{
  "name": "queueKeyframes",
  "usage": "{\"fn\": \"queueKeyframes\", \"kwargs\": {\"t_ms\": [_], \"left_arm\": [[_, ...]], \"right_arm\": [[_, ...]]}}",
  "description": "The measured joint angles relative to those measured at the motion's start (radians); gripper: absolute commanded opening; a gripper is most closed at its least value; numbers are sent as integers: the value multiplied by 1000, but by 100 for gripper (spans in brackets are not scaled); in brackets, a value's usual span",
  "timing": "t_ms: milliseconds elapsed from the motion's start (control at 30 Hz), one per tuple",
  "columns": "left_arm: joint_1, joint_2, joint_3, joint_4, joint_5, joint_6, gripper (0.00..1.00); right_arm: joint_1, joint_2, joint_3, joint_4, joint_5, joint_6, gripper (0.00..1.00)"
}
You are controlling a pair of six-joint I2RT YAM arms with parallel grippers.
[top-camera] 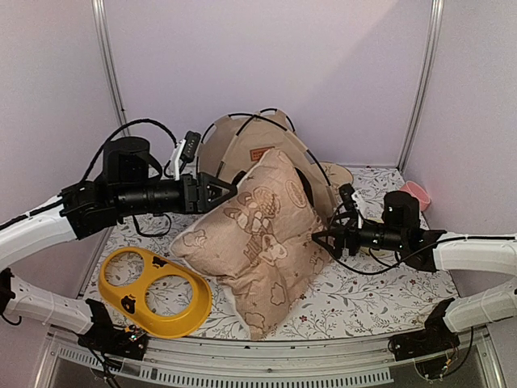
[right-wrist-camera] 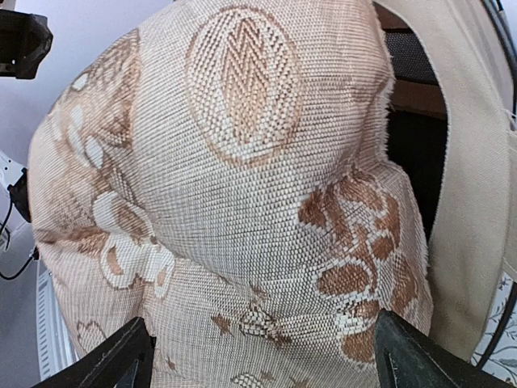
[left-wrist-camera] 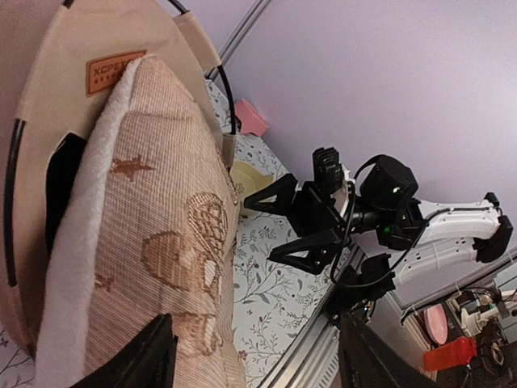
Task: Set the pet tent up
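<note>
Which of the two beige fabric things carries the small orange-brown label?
The pet tent, the plain domed one standing behind; the pillow in front is patterned instead.

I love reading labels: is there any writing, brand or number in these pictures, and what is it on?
"XCPET": brown label patch on the pet tent, left wrist view; the pillow hides its end.
Smaller line beneath it: too small to read.
Same patch, top view: too blurred to read.
No other writing shows.
</note>
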Motion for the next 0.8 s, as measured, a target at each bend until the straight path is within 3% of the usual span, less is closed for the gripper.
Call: {"fn": "queueKeyframes", "kwargs": {"t_ms": [133,367,533,633,733,800], "left_arm": [[-23,-118,-36,-127,-58,1,69],[-268,-336,-301,-251,-206,-172,72],[-355,-357,-450,-278,-265,-287,75],[-357,-299,-470,-243,-298,-309,77],[-356,-220,-474,-161,-344,-315,76],[-351,-181,-479,-99,-362,-313,71]], "right_arm": [[26,86,58,16,28,-38,99],[26,200,164,14,78,-58,100],[28,238,231,6,89,-86,94],[39,275,272,0,84,-104,77],[57,322,313,-24,74,-113,35],[68,344,343,-63,73,-116,21]]}}
